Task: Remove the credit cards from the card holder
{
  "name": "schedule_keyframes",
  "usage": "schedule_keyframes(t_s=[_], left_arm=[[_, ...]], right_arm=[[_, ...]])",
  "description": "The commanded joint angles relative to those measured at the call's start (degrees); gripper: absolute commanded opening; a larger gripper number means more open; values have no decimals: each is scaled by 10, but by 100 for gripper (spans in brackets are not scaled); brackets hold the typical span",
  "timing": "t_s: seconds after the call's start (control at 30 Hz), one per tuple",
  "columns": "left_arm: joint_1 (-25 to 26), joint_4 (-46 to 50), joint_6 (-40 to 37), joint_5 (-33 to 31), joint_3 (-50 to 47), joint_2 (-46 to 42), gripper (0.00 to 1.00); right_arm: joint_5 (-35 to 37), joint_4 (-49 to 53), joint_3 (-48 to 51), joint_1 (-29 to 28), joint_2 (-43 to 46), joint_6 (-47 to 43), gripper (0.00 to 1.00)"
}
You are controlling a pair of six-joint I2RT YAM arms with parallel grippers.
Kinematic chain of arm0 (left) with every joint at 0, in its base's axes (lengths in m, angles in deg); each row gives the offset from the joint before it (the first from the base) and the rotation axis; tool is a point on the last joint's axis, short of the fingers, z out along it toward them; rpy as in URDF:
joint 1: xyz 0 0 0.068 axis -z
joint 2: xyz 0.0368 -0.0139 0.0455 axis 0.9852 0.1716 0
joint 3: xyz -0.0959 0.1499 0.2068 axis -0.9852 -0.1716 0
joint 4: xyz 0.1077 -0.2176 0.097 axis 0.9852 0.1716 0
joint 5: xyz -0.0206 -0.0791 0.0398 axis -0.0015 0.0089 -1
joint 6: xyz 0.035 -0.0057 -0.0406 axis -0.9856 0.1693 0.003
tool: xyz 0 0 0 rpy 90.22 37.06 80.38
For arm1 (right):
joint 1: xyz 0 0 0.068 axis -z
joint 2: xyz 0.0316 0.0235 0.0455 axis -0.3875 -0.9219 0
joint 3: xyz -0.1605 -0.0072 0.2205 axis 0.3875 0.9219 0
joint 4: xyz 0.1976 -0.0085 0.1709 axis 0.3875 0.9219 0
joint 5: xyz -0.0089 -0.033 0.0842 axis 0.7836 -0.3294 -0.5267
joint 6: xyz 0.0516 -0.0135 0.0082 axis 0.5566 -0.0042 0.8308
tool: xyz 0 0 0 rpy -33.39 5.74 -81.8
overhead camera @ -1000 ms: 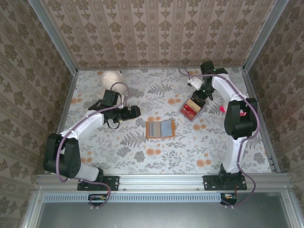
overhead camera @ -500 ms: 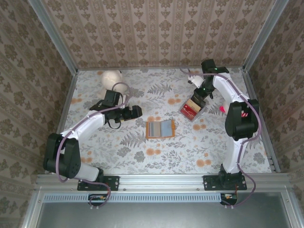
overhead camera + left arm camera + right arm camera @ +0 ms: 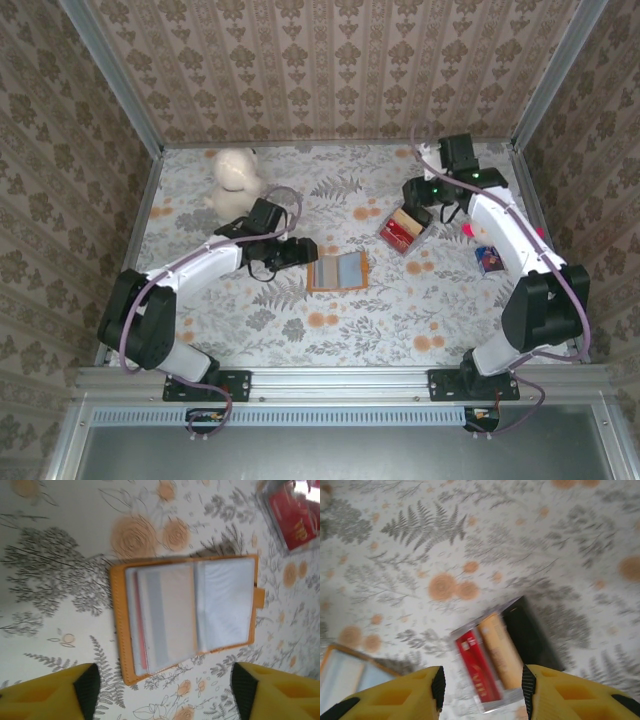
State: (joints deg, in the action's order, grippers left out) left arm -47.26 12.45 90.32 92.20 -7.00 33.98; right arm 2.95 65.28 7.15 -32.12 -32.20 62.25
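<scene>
Looking down, we find the card holder [image 3: 337, 271] open on the bench [image 3: 250, 320], long axis left-right, just right of the nearer left tool [image 3: 300, 253], its jaws apart and empty; the right tool [image 3: 418, 190], likewise apart, hangs near a box [image 3: 408, 250] of red credit cards [image 3: 397, 234].

Read as a clock face from above, the table wears a cloth [image 3: 400, 320] printed with grey ferns and orange flowers. A cream plush toy [image 3: 235, 175] sits at ten o'clock. A tan, dark-topped block [image 3: 409, 219] lies tilted at two o'clock. A small blue-and-red object [image 3: 488, 258] rests at three, with a pink bit [image 3: 468, 230] just beside it. Patterned wallpaper [image 3: 330, 70] rises at twelve.
</scene>
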Motion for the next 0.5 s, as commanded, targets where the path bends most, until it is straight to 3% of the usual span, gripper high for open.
schedule_keyframes(t_s=[0.0, 0.23, 0.47], left_arm=[[12, -5, 47, 5, 6, 13, 59], [24, -40, 64, 30, -4, 50, 42], [31, -49, 80, 26, -7, 74, 41]], right_arm=[[-15, -13, 46, -42, 21, 127, 46], [12, -92, 155, -147, 45, 310, 46], [6, -140, 186, -218, -2, 386, 46]])
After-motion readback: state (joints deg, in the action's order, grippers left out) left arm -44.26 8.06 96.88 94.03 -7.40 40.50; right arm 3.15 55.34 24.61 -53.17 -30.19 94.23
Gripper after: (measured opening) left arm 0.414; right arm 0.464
